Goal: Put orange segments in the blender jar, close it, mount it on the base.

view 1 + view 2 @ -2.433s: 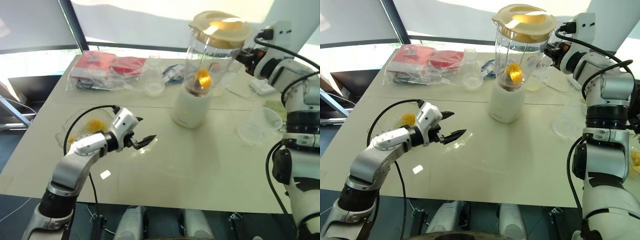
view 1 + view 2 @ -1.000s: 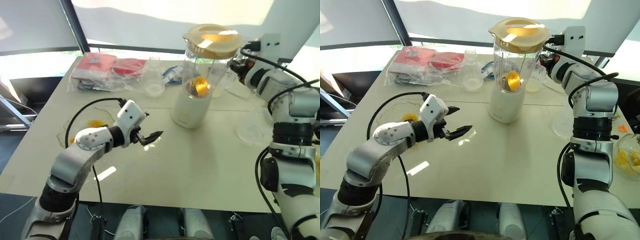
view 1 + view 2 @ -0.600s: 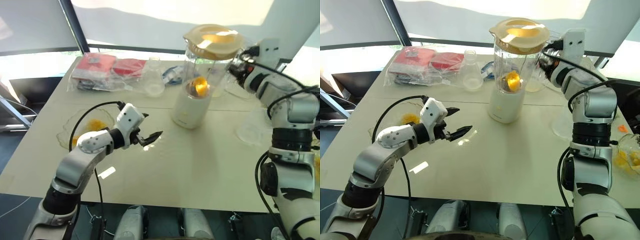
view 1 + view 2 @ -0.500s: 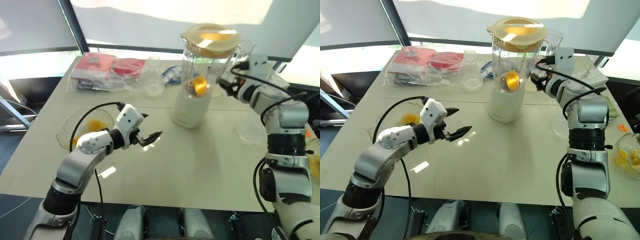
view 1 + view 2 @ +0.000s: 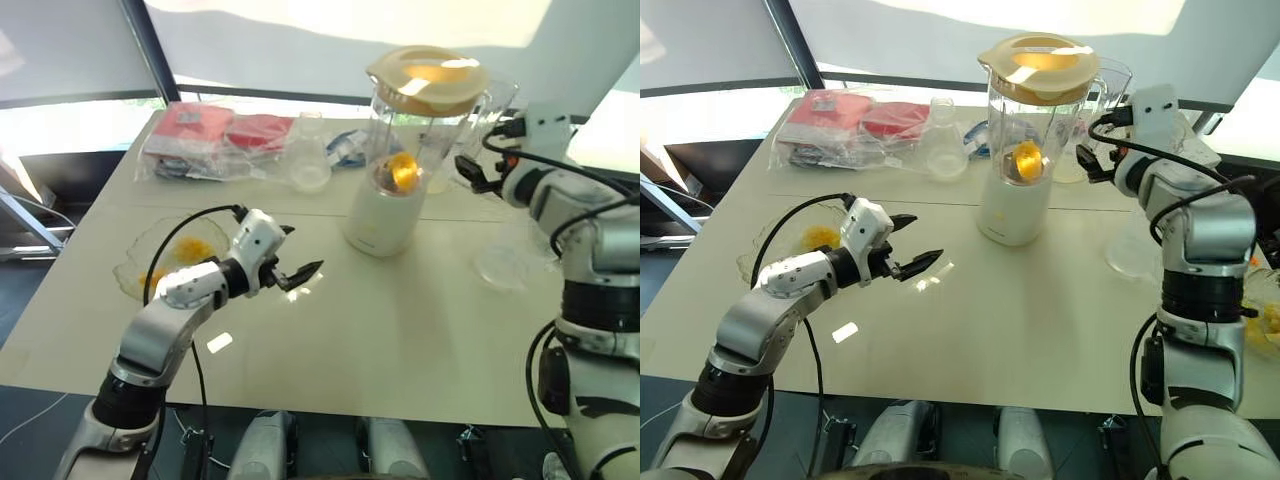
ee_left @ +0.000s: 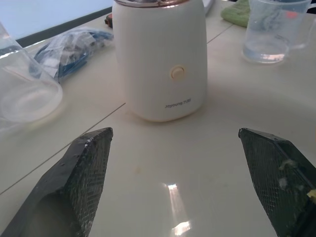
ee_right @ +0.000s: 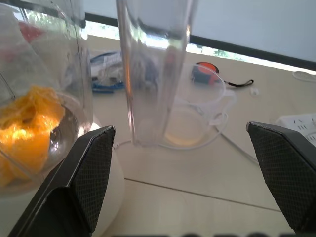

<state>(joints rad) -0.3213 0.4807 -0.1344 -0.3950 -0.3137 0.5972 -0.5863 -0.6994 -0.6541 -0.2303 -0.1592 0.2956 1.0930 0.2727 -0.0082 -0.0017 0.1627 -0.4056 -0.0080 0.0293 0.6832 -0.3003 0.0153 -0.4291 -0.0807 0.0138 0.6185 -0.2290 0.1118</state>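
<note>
The left hand (image 5: 300,273) is held wide open and empty above the pale counter (image 5: 400,330). Farther back, the tall clear plastic blender jar (image 5: 418,130), lidded and containing glossy orange segments (image 5: 404,170), is seated on the squat cream-white base (image 5: 380,220). Beside its handle, the right hand (image 5: 1086,160) is spread open, gripping nothing.

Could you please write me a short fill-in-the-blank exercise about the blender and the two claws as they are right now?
1. The blender jar stands mounted on the cream-white ____.
2. The jar's top is closed by a pale-yellow ____.
3. The orange segments lie at the ____ of the jar.
4. The left claw and the right claw are both ____, holding nothing.

Missing words: base; lid; bottom; open
</note>
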